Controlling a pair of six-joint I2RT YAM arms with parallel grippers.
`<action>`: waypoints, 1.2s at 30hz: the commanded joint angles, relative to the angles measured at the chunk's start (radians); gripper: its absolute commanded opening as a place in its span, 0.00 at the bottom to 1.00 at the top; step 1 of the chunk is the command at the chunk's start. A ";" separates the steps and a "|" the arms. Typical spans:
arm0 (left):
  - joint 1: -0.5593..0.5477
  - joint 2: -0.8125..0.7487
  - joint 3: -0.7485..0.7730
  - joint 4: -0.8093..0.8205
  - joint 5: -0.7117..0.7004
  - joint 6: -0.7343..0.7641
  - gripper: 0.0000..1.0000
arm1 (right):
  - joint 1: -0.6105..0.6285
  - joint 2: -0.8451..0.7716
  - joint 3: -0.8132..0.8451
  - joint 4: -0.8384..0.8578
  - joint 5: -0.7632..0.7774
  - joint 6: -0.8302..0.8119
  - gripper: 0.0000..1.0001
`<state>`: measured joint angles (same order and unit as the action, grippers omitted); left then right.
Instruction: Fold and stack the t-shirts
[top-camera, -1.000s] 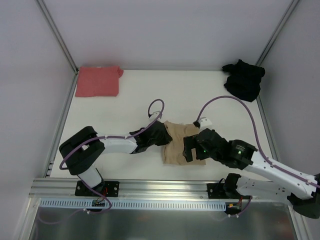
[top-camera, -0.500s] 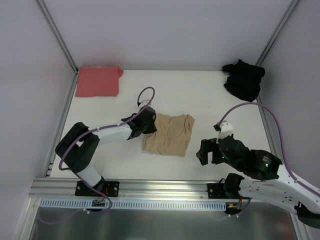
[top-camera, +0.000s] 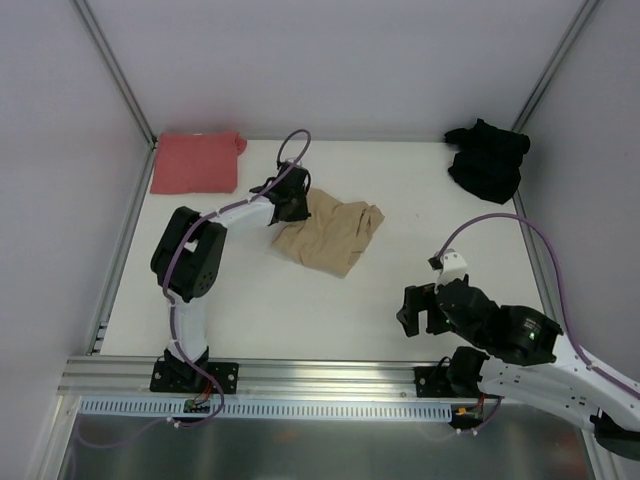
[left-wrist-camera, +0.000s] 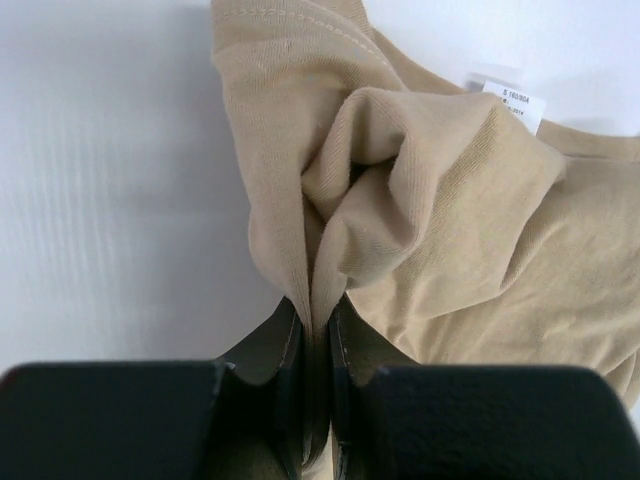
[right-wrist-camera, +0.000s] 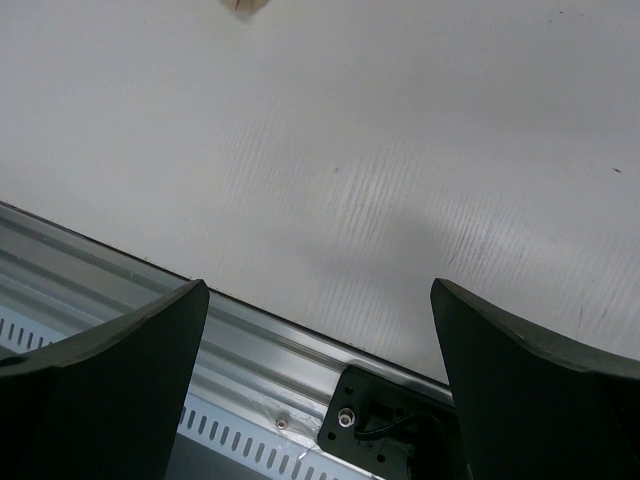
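Mid-frame in the top view, the tan-beige t-shirt (top-camera: 330, 236) lies bunched and wrinkled on the white table (top-camera: 420, 215), not flat. The left tool (top-camera: 290, 204) sits at the shirt's upper-left edge, clamped on a pinched ridge of tan cloth. The left wrist view shows that fold squeezed between the two fingers (left-wrist-camera: 288, 345), with a white label (left-wrist-camera: 505, 98) at the upper right of the view. The left arm (top-camera: 228, 212) reaches up the frame from the lower left. The right tool (top-camera: 419, 308) is at lower right, near the table's front edge and well apart from the tan shirt. Its jaws are spread wide over bare table and a metal rail (right-wrist-camera: 250, 365). The salmon-red t-shirt (top-camera: 195, 163) lies folded flat in the table's upper-left corner. The black t-shirt (top-camera: 488, 160) is a crumpled heap in the upper-right corner. All three shirts are well apart.
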<state>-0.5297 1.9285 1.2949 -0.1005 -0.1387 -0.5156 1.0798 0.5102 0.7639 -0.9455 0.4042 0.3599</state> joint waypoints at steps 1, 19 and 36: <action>0.043 0.056 0.130 -0.041 0.027 0.057 0.00 | 0.005 0.016 -0.014 0.037 0.002 0.019 0.99; 0.279 0.326 0.546 -0.094 0.116 0.097 0.00 | -0.003 0.125 -0.090 0.134 -0.031 0.024 0.99; 0.465 0.368 0.779 -0.211 0.120 0.235 0.00 | -0.084 0.208 -0.155 0.235 -0.125 -0.018 0.99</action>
<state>-0.0898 2.3341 2.0182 -0.2920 -0.0082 -0.3466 1.0096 0.7090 0.6182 -0.7628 0.3027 0.3550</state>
